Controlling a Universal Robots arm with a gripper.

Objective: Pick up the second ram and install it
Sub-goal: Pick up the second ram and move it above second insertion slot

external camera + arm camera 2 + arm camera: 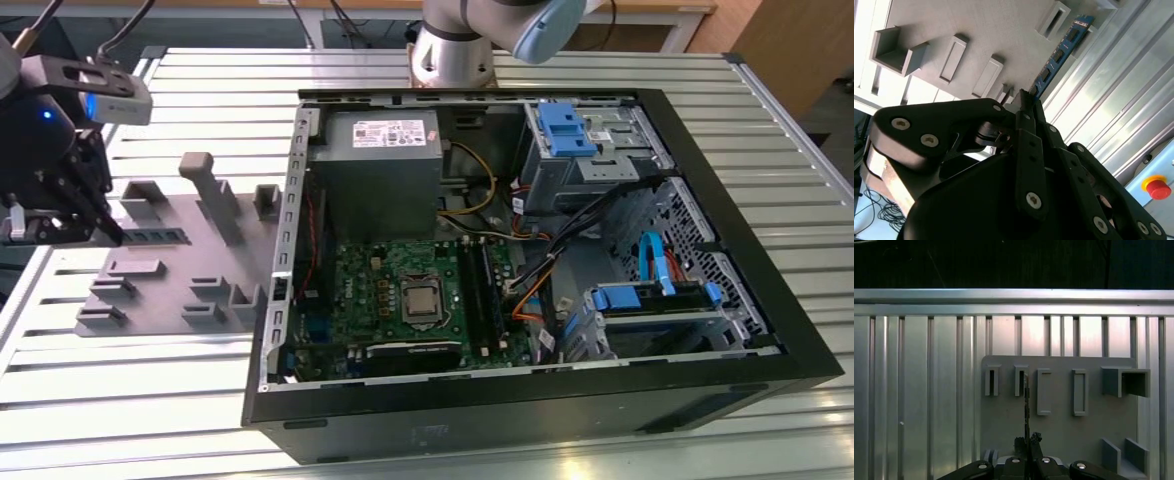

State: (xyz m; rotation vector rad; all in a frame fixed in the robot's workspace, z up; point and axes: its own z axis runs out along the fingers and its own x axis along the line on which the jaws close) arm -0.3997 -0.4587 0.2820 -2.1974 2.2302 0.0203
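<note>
Ram: the second ram [1061, 50] [1026, 400] [154, 236], a slim blue circuit-board stick, was held on edge, its long axis pointing straight out from the fingertips.
Gripper: the black two-finger gripper [1024, 97] [1027, 440] [114, 237] was narrowed right down, clamped on the stick's near end.
Tray: the grey plastic holder tray [1064, 435] [174, 290] [954, 20] lay just beyond the fingertips.

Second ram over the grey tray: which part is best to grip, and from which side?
Probably pinch the second ram across its two flat faces, near the end facing the gripper, coming in line with its length. It is held on its long edge over the grey holder tray, edge-on in the first wrist view, so the thin edges offer little hold.
</note>
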